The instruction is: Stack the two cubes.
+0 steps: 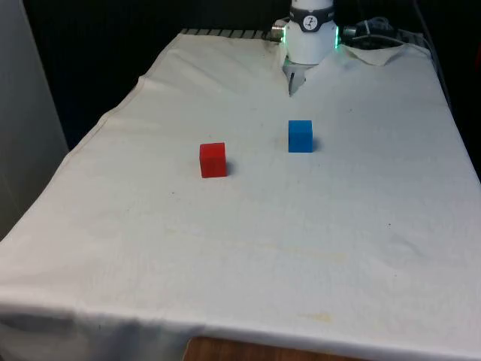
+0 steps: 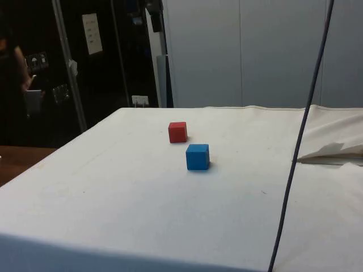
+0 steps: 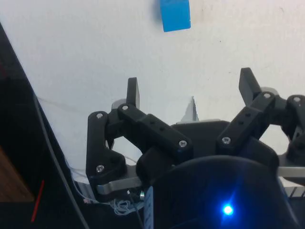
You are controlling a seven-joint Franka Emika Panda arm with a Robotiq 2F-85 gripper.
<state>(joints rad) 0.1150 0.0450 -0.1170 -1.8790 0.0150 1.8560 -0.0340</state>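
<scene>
No words, numbers, brands or signs can be read anywhere. In the side view, a pale sheet of paper (image 2: pixel 91 33) hangs on the dark cabinets beyond the worktop; it carries a few dark marks, too small to make out as letters. The red cube (image 1: pixel 213 160) and the blue cube (image 1: pixel 300 136) have plain faces with no lettering, and the white cloth (image 1: pixel 248 248) over the worktop bears no print or label.
</scene>
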